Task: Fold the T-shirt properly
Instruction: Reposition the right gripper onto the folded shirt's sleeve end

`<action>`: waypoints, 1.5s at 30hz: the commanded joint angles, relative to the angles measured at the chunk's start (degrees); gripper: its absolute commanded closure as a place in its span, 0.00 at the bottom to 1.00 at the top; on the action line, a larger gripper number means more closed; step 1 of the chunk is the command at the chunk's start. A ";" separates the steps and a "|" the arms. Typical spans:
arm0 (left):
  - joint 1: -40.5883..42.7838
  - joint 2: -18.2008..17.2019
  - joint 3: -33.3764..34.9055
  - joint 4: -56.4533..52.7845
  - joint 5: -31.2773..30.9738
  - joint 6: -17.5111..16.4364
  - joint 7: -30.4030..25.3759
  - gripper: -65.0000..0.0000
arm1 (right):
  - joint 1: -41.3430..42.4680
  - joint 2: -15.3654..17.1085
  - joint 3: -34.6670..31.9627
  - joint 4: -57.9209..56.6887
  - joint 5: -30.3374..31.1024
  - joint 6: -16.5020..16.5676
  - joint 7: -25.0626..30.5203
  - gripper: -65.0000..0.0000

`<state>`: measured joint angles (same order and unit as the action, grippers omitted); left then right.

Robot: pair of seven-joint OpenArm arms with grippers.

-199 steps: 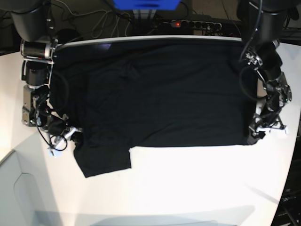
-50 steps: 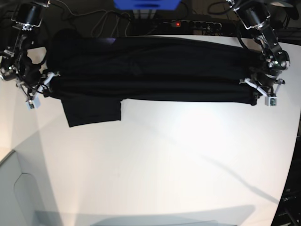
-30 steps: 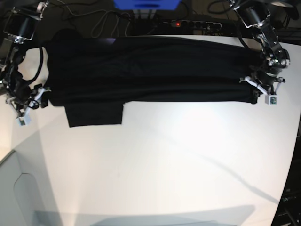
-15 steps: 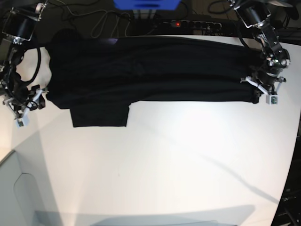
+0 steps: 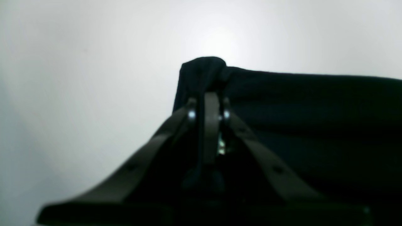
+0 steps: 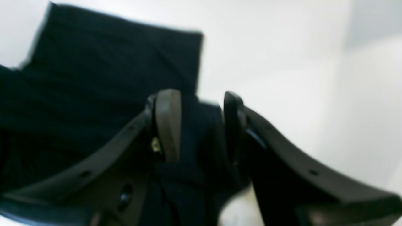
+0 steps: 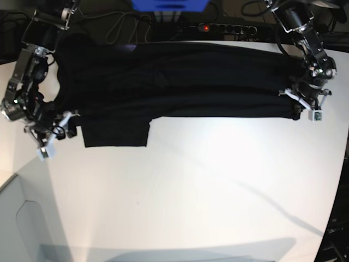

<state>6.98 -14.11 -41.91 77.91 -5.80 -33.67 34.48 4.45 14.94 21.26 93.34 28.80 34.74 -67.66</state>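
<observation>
The black T-shirt (image 7: 180, 82) lies as a long folded band across the far part of the white table (image 7: 191, 191), with one sleeve (image 7: 115, 134) sticking out toward the front at the left. At the band's right end, my left gripper (image 7: 304, 109) is shut on a bunched corner of the T-shirt (image 5: 314, 110); the left wrist view shows that gripper (image 5: 208, 100) pinching the cloth. My right gripper (image 7: 57, 131) is at the shirt's left end beside the sleeve. The right wrist view shows the right gripper (image 6: 201, 106) open, its fingers (image 6: 168, 119) apart with dark T-shirt (image 6: 110, 62) cloth between them.
A power strip (image 7: 223, 27) with a red light, cables and a blue object (image 7: 169, 4) sit behind the table's far edge. A grey panel (image 7: 22, 218) lies at the front left. The table's right edge (image 7: 339, 180) curves inward.
My right gripper has come back from the left to the shirt's left end, beside the sleeve. The sleeve has shifted toward the far edge. The left gripper has risen and moved toward the far edge.
</observation>
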 commanded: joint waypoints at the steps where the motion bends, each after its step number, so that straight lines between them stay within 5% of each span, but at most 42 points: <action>1: -0.26 -0.88 -0.33 0.82 -0.31 0.31 -0.41 0.99 | 1.93 0.49 -0.73 0.07 0.61 -0.59 0.89 0.64; 11: -0.26 -0.88 -0.33 0.82 -0.39 0.31 -0.41 0.99 | 13.53 0.40 -6.09 -18.22 0.87 -0.32 1.77 0.64; 22: -0.26 -0.88 -0.33 0.82 -0.31 0.31 -0.41 0.99 | 15.73 0.75 -11.89 -31.76 0.61 -0.32 11.09 0.64; 45: -0.26 -0.88 -0.42 0.82 -0.39 0.31 -0.33 0.99 | 14.41 4.09 -11.28 -27.80 0.52 -0.59 13.81 0.64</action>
<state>7.01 -14.11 -41.91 77.91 -5.80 -33.67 34.50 17.74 18.28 9.74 64.79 28.51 34.72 -54.54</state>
